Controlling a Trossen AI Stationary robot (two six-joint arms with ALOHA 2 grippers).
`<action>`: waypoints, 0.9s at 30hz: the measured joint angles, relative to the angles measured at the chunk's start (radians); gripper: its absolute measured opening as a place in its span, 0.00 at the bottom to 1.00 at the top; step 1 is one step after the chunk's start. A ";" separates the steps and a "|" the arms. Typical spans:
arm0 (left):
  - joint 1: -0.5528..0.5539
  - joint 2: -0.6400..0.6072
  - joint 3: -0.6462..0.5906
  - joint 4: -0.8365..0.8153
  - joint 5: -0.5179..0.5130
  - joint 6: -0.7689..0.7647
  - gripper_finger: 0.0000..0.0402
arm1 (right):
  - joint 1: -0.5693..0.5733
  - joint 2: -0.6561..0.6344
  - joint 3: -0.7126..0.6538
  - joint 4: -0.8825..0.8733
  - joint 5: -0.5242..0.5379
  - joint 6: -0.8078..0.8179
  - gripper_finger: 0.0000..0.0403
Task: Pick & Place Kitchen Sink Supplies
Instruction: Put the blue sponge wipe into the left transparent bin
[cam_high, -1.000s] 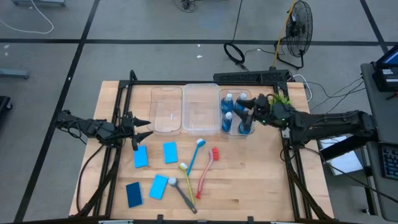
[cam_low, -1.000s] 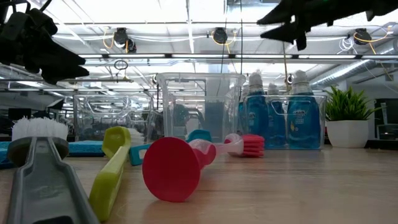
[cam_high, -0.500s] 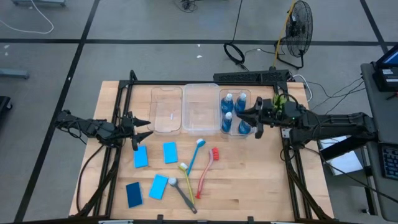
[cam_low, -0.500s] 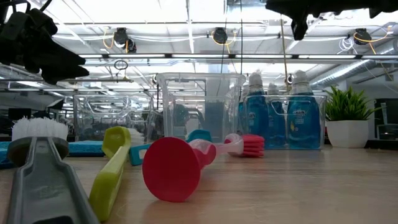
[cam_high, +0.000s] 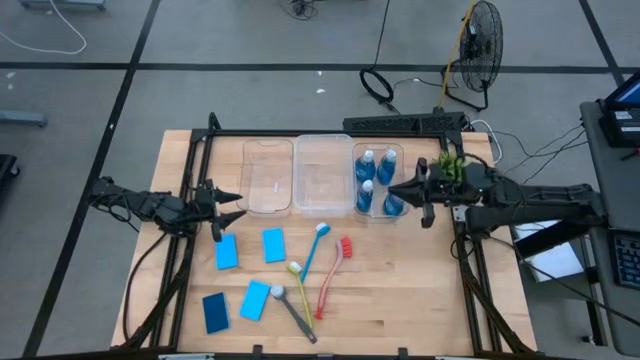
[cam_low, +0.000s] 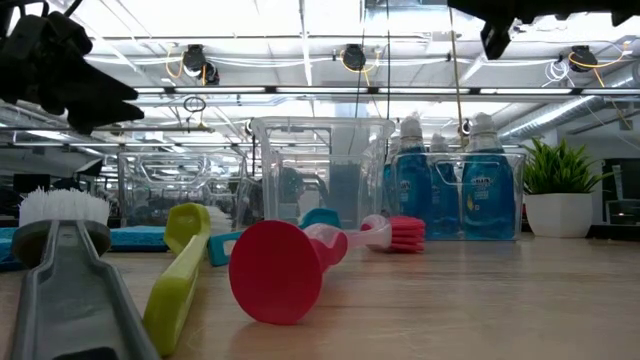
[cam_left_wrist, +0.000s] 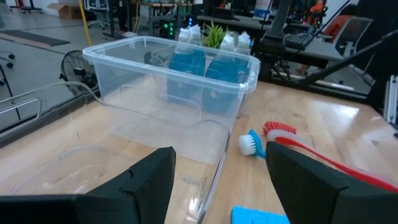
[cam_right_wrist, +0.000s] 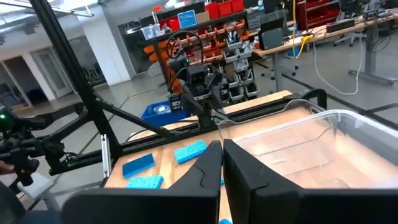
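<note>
four blue sponges (cam_high: 227, 252), four brushes (cam_high: 316, 248) on table, bottles (cam_high: 366, 196) in bin

My two arms and both grippers, left (cam_high: 228, 209) and right (cam_high: 395, 189), are dark, near black. The table (cam_high: 400, 290) is pale wood framed by black rails. Three bins are clear and colourless: left bin (cam_high: 268, 178), middle bin (cam_high: 323, 175), right bin (cam_high: 378, 180). The bottles (cam_high: 367, 178) hold blue liquid under white caps. Four sponges (cam_high: 226, 252) are blue, one (cam_high: 214, 312) darker than the rest. Brushes: blue brush (cam_high: 314, 248) with white bristles; red brush (cam_high: 333, 272) with red bristles; yellow-green brush (cam_high: 299, 287); grey brush (cam_high: 291, 313) with white bristles. The plant (cam_low: 560, 170) is green in a white pot.
</note>
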 joint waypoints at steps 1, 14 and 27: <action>0.000 0.000 0.000 0.008 0.000 0.000 0.63 | 0.000 -0.016 -0.009 0.010 0.001 0.000 0.01; 0.000 0.000 0.000 0.033 -0.012 0.023 0.63 | 0.000 -0.269 -0.270 0.140 0.078 0.115 0.00; 0.000 0.000 0.000 0.353 -0.048 0.203 0.63 | 0.000 -0.359 -0.553 0.517 0.122 0.215 0.00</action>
